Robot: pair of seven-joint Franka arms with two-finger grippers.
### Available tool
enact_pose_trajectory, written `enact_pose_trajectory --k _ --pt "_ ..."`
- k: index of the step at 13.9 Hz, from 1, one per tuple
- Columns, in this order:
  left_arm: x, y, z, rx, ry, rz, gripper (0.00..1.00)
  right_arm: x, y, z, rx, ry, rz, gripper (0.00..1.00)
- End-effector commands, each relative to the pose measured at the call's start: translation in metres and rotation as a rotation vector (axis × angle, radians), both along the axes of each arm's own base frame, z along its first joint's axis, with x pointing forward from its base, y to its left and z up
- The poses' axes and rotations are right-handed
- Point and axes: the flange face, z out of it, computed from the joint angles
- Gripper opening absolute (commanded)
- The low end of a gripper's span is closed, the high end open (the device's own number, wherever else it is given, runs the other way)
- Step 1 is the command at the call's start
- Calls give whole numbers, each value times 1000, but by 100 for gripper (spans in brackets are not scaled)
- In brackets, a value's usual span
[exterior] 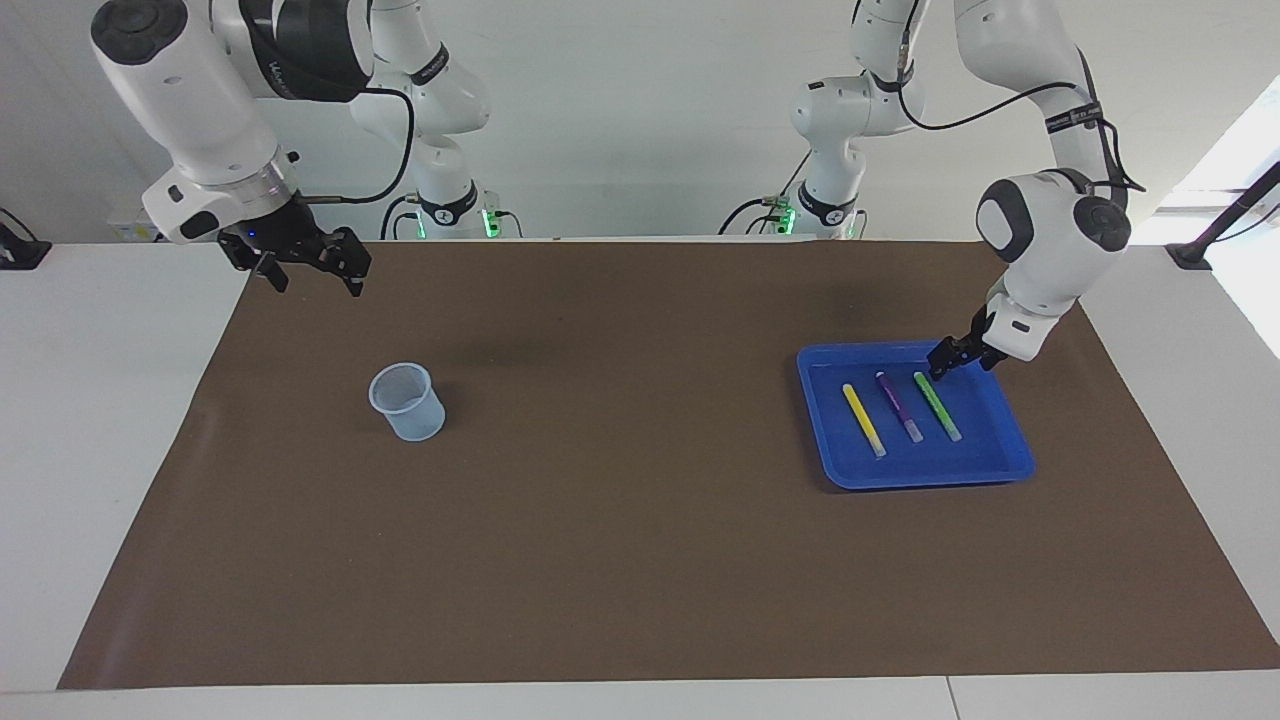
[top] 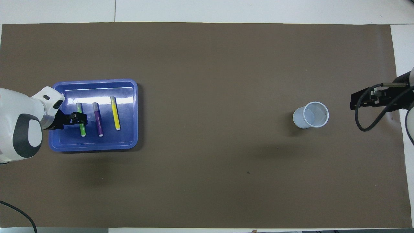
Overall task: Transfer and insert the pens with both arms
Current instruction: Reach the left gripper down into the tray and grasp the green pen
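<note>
Three pens lie side by side in a blue tray (exterior: pixel 915 478) (top: pixel 93 147) at the left arm's end of the table: yellow (exterior: pixel 863 420) (top: pixel 114 113), purple (exterior: pixel 898 407) (top: pixel 97 119) and green (exterior: pixel 940 410) (top: pixel 82 130). My left gripper (exterior: pixel 941 368) (top: pixel 81 118) is low over the green pen, at the tray's edge nearest the robots. All three pens rest flat. My right gripper (exterior: pixel 312 278) (top: pixel 354 103) hangs open and empty in the air over the middle of the mat's edge at the right arm's end, where that arm waits.
A translucent pale blue cup (exterior: pixel 405 402) (top: pixel 310 115) stands upright on the brown mat (exterior: pixel 640 560) toward the right arm's end. The bases of my two white arms, with green lights (exterior: pixel 450 205) (exterior: pixel 825 205), stand at the table's robot edge.
</note>
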Motion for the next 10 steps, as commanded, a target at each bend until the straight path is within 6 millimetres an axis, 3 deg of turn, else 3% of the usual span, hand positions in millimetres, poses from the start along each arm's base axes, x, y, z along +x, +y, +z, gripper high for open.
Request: enact_pose_trajectory --k 1,6,10 --pt "7 -1 -6 -6 -16 -5 95 -5 -2 2 5 7 15 100" --pt "31 -4 -13 -3 -21 -14 88 -5 -2 2 5 7 13 100" --pt "30 -6 -15 -3 -15 -17 79 -5 -1 2 5 7 15 100"
